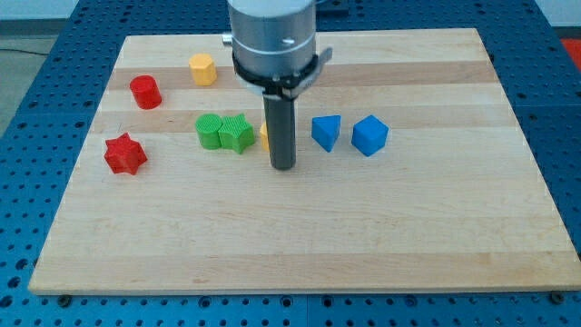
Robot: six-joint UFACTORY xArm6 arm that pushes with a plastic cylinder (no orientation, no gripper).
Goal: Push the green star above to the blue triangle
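The green star (237,133) lies left of centre on the wooden board (300,236), touching a green round block (210,131) on its left. The blue triangle (326,132) lies right of centre. My tip (283,166) rests on the board between the star and the triangle, slightly toward the view's bottom of both, touching neither. A yellow block (265,136) shows only as a sliver behind the rod, just right of the star.
A blue cube (369,135) sits right of the triangle. A yellow hexagon (202,69) and a red cylinder (145,92) lie at the upper left. A red star (124,153) lies at the left. The arm's grey body (272,36) hangs over the top centre.
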